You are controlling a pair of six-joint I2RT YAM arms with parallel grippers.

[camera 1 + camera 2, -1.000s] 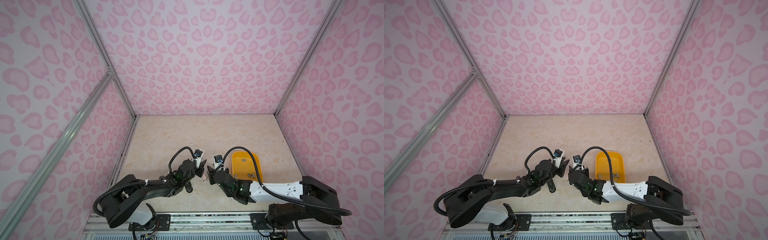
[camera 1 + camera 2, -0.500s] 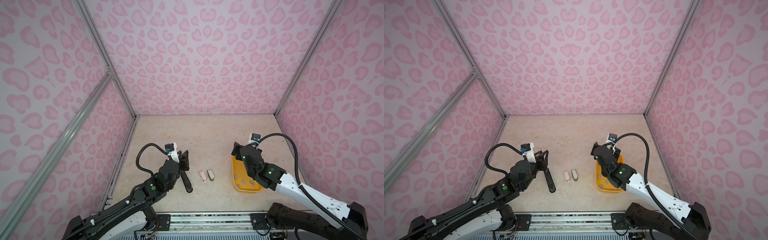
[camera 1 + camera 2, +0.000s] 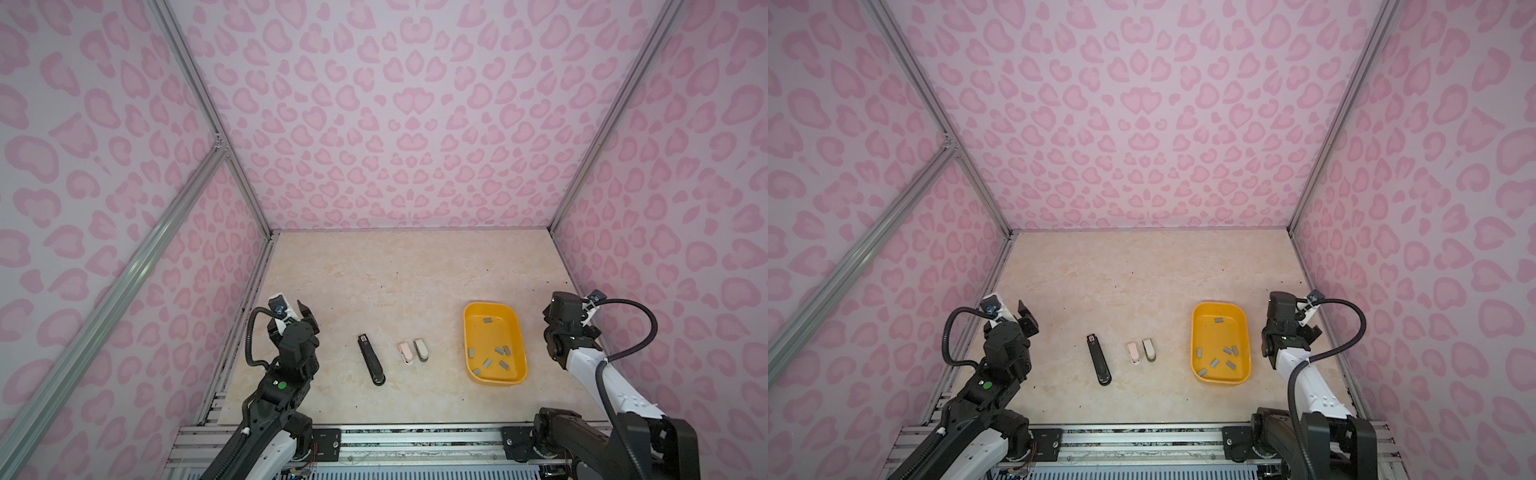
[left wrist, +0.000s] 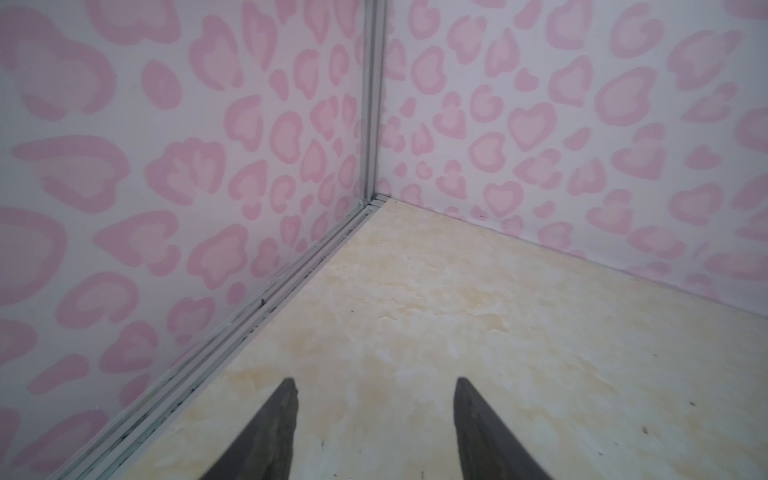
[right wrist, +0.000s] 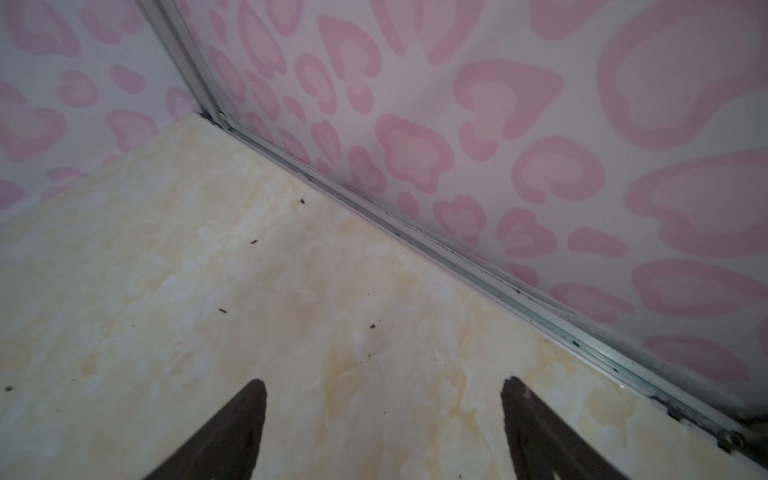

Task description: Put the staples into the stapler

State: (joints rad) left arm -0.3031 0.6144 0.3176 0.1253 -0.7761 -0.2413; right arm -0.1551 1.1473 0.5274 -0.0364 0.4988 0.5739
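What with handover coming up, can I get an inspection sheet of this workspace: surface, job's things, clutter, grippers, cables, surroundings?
Surface: beige marbled tabletop, scattered dark specks.
Job's things: staples loose in the yellow tray; black stapler, pink stapler and beige stapler lie on the tabletop, left of the tray in both top views, with neither gripper on them.
Clutter: nothing seen.
Grippers: left gripper and right gripper open, empty, each near its side wall.
Cables: left arm cable and right arm cable loop free, apart from the tray.
Surroundings: pink patterned walls, aluminium frame.
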